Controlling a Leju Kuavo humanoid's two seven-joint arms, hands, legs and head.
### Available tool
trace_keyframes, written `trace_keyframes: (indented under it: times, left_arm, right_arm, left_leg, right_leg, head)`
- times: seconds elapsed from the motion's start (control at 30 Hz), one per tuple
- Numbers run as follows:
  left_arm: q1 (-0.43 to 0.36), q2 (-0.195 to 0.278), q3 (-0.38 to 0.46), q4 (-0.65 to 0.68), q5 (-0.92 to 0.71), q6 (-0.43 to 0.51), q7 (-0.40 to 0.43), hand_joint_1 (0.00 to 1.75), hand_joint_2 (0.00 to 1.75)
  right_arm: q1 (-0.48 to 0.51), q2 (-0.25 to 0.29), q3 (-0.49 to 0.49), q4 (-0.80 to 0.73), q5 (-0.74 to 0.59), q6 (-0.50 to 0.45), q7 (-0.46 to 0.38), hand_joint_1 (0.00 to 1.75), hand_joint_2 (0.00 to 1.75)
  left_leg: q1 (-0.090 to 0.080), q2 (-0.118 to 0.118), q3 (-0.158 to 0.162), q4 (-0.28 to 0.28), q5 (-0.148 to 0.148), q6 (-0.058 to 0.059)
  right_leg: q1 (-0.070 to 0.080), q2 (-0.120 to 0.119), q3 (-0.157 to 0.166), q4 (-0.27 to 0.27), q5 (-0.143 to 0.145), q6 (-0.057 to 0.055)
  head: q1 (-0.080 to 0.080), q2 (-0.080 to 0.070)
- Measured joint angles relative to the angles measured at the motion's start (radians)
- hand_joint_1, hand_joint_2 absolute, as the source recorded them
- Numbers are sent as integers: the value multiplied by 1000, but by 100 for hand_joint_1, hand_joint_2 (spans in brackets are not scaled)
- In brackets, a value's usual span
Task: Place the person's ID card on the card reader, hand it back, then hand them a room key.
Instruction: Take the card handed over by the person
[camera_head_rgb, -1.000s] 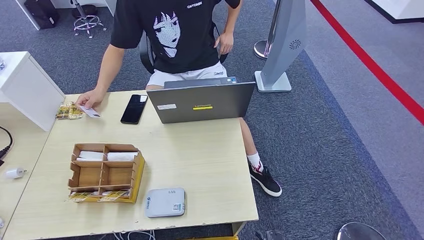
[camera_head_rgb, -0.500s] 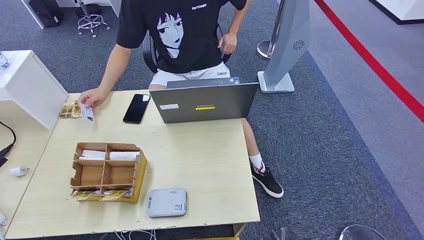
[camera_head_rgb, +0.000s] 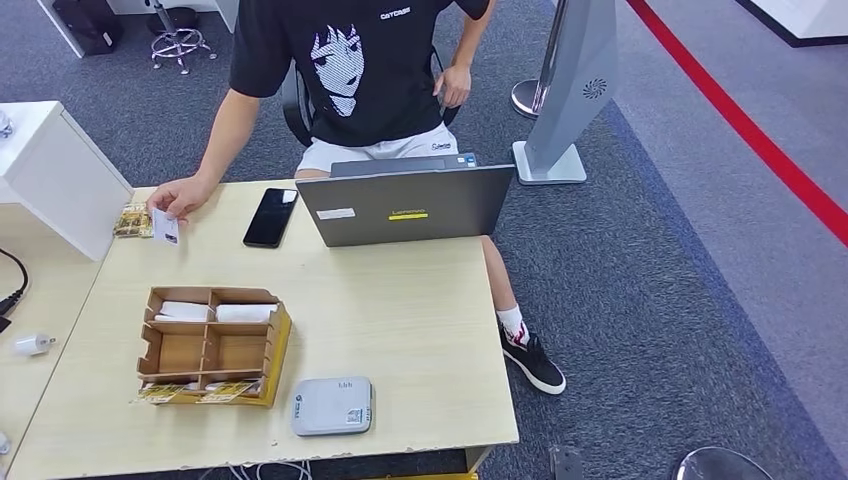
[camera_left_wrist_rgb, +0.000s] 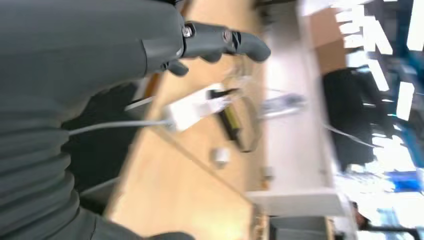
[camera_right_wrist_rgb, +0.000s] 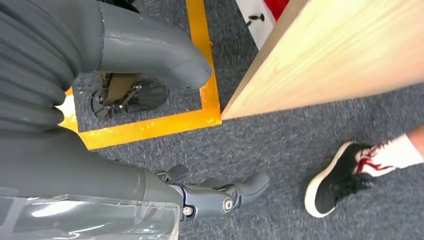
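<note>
Lifted off the desk (camera_head_rgb: 400, 300), ID card (camera_head_rgb: 166, 227) in person's hand (camera_head_rgb: 178, 195).

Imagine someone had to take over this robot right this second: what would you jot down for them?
Left robot hand: holds nothing, low beside the desk.
Right robot hand: holds nothing, hanging over the carpet by the desk corner.
ID card: in the person's hand, lifted at the desk's far left.
Card reader: near edge of the desk, nothing on it.
Cardboard organizer: beside the reader, white cards in its far compartments.
Done: nothing yet.
Left: take the card, scan it, return it, hand over a room key.
</note>
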Motion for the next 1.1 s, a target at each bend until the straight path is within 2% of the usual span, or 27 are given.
trace_keyframes:
  times: [0.17, 0.23, 0.3, 0.33, 0.4, 0.53, 0.6, 0.73, 0.8, 0.97, 1.1]
  left_arm:
    - [64, 8, -194, -346, -267, 323, -4, 0, 175]
    - [80, 41, -279, -433, -356, 471, -5, 0, 175]
    - [87, 85, -336, -481, -400, 551, -6, 0, 175]
    - [84, 104, -350, -492, -409, 549, -2, 0, 175]
    - [59, 132, -350, -495, -447, 482, 32, 0, 175]
    - [-64, 208, -323, -428, -668, 362, 211, 0, 175]
    - [-130, 262, -321, -371, -776, 347, 299, 0, 175]
    - [-210, 344, -323, -287, -850, 330, 379, 0, 175]
    - [-244, 391, -330, -240, -922, 298, 449, 0, 175]
    - [-400, 537, -376, -25, -1160, 235, 596, 0, 175]
    - [-519, 596, -439, 152, -1236, 239, 631, 0, 175]
  right_arm:
    - [-12, 5, -2, -1, 26, 29, 17, 0, 175]
    - [-12, 8, -4, -1, 43, 45, 21, 0, 175]
    - [-13, 12, -5, -1, 58, 62, 24, 0, 175]
    - [-14, 14, -6, -1, 66, 69, 26, 0, 175]
    - [-16, 17, -7, -1, 81, 82, 30, 0, 175]
    - [-26, 25, -7, -1, 116, 99, 43, 0, 175]
    - [-31, 30, -6, -2, 131, 100, 48, 0, 175]
    - [-36, 37, -5, -2, 142, 96, 51, 0, 175]
    - [-37, 46, -5, -2, 147, 86, 51, 0, 175]
    - [-45, 63, -5, -5, 175, 82, 69, 0, 175]
    - [-49, 68, -3, -7, 191, 92, 80, 0, 175]
  left_leg:
    - [-1, 0, 0, 0, 0, 0]
    - [-1, 0, 1, 0, 0, 0]
    - [-1, 0, 1, 0, 0, 0]
    - [-1, 0, 1, 0, 0, 0]
    - [-1, 0, 1, 0, 0, 0]
    - [-1, -1, 1, 0, 2, -2]
    - [-1, 0, 1, 0, 3, -4]
    - [0, 1, 1, 0, 4, -5]
    - [0, 0, 1, 0, 4, -5]
    - [0, 4, 0, 0, 6, -7]
    - [0, 12, 0, 0, 6, -8]
  right_leg:
    - [0, 0, 1, 0, 0, 0]
    - [-1, 0, 1, 0, 0, 0]
    - [-1, 0, 1, 0, 0, 0]
    - [-1, 0, 1, 0, 0, 0]
    - [-1, -1, 0, 1, 0, 0]
    - [-1, -2, 0, 3, 0, -1]
    - [-1, -1, -1, 4, 2, -3]
    - [-1, 1, -2, 5, 3, -4]
    - [-1, 0, -3, 5, 2, -4]
    - [0, 3, -6, 7, 5, -8]
    - [0, 10, -9, 8, 8, -11]
  head:
    - [0, 0]
    - [0, 0]
    - [0, 0]
    - [0, 0]
    - [0, 0]
    - [0, 0]
    - [0, 0]
    - [-1, 0]
    - [-1, 0]
    - [-1, 0]
    - [-2, 0]
